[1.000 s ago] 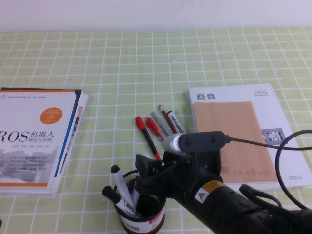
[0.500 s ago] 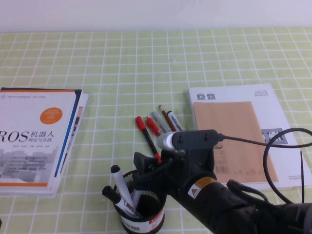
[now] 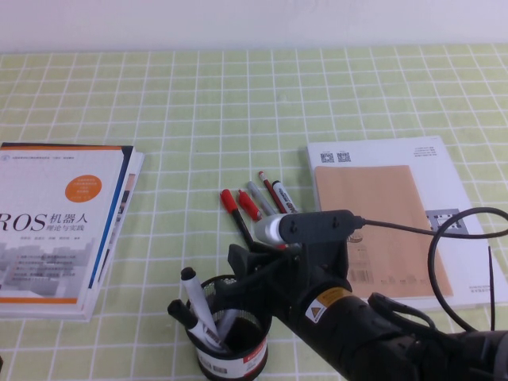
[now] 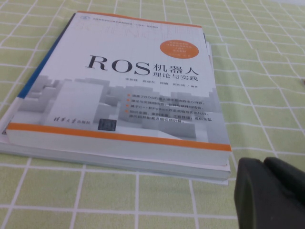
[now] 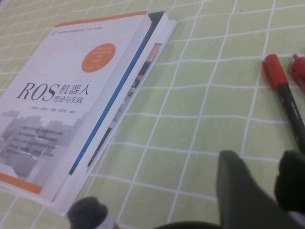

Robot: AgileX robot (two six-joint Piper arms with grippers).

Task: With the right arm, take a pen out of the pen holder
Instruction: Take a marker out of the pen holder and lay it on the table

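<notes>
The black mesh pen holder (image 3: 228, 365) stands at the table's front edge with several markers in it, one black-capped marker (image 3: 188, 278) leaning left. My right gripper (image 3: 243, 274) hangs right over the holder's rim. In the right wrist view its fingers (image 5: 262, 160) have closed in on a pale marker barrel (image 5: 296, 218) that shows low between them. A grey cap (image 5: 90, 211) of another marker pokes up beside them. My left gripper (image 4: 265, 163) sits low on the cloth beside the ROS book, its fingers together with nothing between them.
Several red and black pens (image 3: 258, 202) lie loose on the green checked cloth just beyond the holder. The ROS book (image 3: 55, 222) lies at the left, a white and tan booklet (image 3: 381, 214) at the right. A black cable (image 3: 444, 238) loops over the booklet.
The right gripper's fingers have drawn together over the holder; the visible finger shifted right. A marker in the holder now leans differently. The arm itself hardly moved.
</notes>
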